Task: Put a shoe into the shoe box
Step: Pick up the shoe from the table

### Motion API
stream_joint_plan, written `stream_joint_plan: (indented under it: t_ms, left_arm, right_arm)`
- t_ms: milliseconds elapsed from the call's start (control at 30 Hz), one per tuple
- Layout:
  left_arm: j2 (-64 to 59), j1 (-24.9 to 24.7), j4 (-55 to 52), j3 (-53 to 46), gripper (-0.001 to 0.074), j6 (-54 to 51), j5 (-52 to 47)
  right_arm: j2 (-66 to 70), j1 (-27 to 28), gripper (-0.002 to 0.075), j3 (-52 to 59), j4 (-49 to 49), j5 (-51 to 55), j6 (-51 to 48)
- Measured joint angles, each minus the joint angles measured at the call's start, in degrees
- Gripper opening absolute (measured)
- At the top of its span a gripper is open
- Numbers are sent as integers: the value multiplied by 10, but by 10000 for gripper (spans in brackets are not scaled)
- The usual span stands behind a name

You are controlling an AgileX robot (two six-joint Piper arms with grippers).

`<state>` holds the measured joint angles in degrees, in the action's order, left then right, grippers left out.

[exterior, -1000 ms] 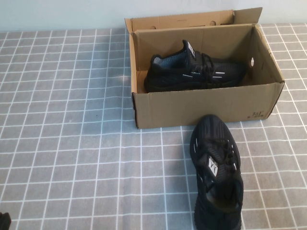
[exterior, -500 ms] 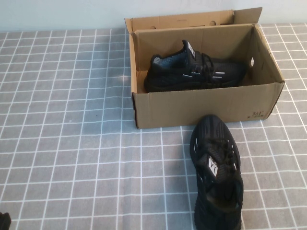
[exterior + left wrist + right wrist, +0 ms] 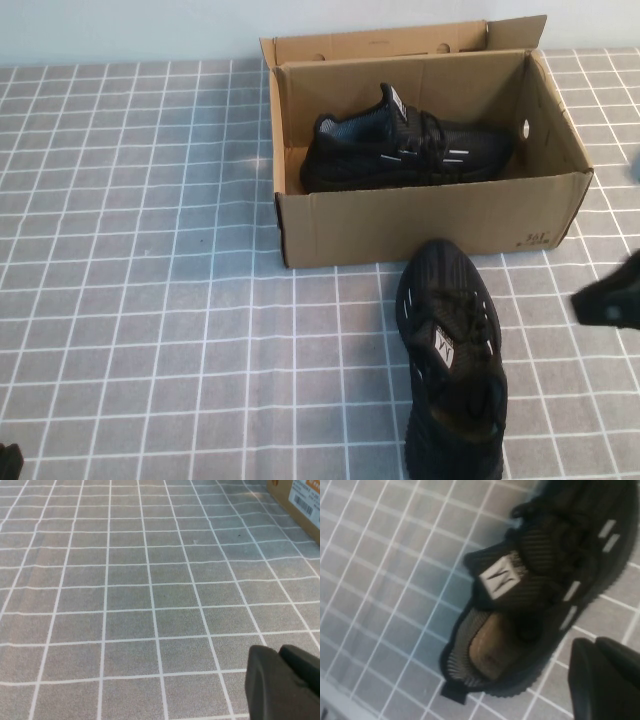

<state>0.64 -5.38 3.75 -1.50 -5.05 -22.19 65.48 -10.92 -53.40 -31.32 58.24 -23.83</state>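
Note:
One black sneaker [image 3: 450, 370] lies on the table in front of the brown cardboard shoe box [image 3: 430, 225], toe towards the box; it also shows in the right wrist view [image 3: 535, 590]. A second, identical sneaker [image 3: 405, 150] lies on its side inside the open box. My right gripper [image 3: 605, 305] is at the right edge, to the right of the loose sneaker and apart from it, fingers together and empty [image 3: 594, 642]. My left gripper [image 3: 8, 462] is at the near left corner, shut and empty [image 3: 279, 650].
The table is covered with a grey cloth with a white grid [image 3: 150, 250]. The box lid flap [image 3: 400, 42] stands up at the back. A corner of the box with a printed label [image 3: 300, 495] shows in the left wrist view.
My right gripper has come into the high view from the right edge, beside the loose sneaker. The left gripper and both shoes have not moved.

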Motion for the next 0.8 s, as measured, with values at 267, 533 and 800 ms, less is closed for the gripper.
stream_joint_plan:
  t_ms: [267,533,800]
  left_arm:
    - [0,0,0,0,0,0,0]
    - [0,0,0,0,0,0,0]
    - [0,0,0,0,17,0,0]
  right_arm:
    - [108,-194,-16,-100,93,13,-1]
    - [176,-305,165,-137,208,14,-2]
    - [225,-307,447,-138,292,-55,34]
